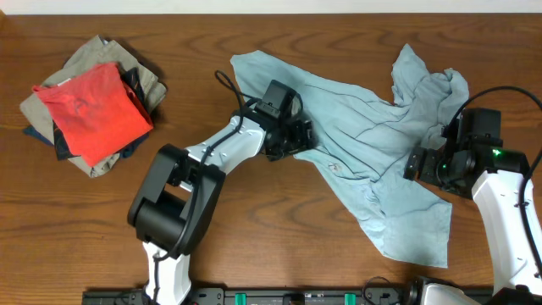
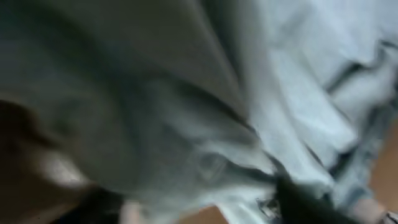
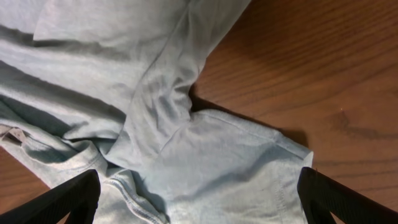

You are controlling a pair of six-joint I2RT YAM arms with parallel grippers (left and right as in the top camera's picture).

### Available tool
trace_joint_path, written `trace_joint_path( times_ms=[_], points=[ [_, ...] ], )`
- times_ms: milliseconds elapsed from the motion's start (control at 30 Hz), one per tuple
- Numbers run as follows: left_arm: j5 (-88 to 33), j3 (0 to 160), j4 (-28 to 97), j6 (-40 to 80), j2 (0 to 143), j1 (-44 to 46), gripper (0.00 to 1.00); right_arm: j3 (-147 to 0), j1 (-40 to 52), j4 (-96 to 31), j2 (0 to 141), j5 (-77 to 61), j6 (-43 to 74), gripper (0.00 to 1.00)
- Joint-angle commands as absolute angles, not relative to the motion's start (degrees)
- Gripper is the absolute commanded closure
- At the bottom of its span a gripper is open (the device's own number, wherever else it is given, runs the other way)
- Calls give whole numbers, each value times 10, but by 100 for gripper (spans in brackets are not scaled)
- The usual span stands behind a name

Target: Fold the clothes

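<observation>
A light blue t-shirt (image 1: 373, 135) lies crumpled across the middle and right of the table. My left gripper (image 1: 296, 135) is pressed into its left part near the collar. In the blurred left wrist view the shirt (image 2: 186, 106) fills the frame. The dark fingers look apart with cloth between them (image 2: 193, 208). My right gripper (image 1: 421, 163) hovers at the shirt's right edge. In the right wrist view it is open and empty (image 3: 199, 205) just above a sleeve (image 3: 236, 162).
A pile of other clothes with a red shirt (image 1: 97, 106) on top sits at the back left. Bare wooden table (image 1: 279, 246) lies in front of the blue shirt and to its right (image 3: 323, 68).
</observation>
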State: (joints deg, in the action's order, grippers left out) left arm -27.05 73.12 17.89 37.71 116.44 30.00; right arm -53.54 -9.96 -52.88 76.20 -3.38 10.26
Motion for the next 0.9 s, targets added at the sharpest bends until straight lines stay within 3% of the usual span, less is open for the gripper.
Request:
trace_joint_path(
  times_ms=[0, 33, 267, 500, 533, 567, 600, 667, 700, 867],
  points=[
    [-220, 725, 180, 383, 1180, 296, 86, -543, -106, -530, 755, -30, 105, 1],
    [-220, 725, 187, 372, 1178, 293, 94, -543, -106, -530, 755, -30, 105, 1],
    [-122, 728, 322, 277, 1117, 207, 94, -543, -106, -529, 755, -30, 105, 1],
    [-122, 760, 314, 244, 1047, 33, 94, -543, -106, -502, 755, -31, 107, 1],
    [-144, 766, 310, 244, 1043, 13, 77, -543, -106, -497, 755, -33, 107, 1],
    [-168, 770, 310, 244, 1042, -2, 51, -543, -106, -494, 755, -33, 107, 1],
    [-206, 772, 314, 244, 1042, -16, 34, -543, -106, -491, 755, -33, 107, 1],
    [-273, 771, 344, 244, 1042, -30, 9, -543, -106, -491, 755, -33, 107, 1],
    [-295, 771, 369, 244, 1043, -32, 2, -543, -106, -491, 755, -33, 107, 1],
    [-322, 771, 545, 203, 1043, 2, 2, -543, -106, -492, 755, -32, 107, 1]
  ],
)
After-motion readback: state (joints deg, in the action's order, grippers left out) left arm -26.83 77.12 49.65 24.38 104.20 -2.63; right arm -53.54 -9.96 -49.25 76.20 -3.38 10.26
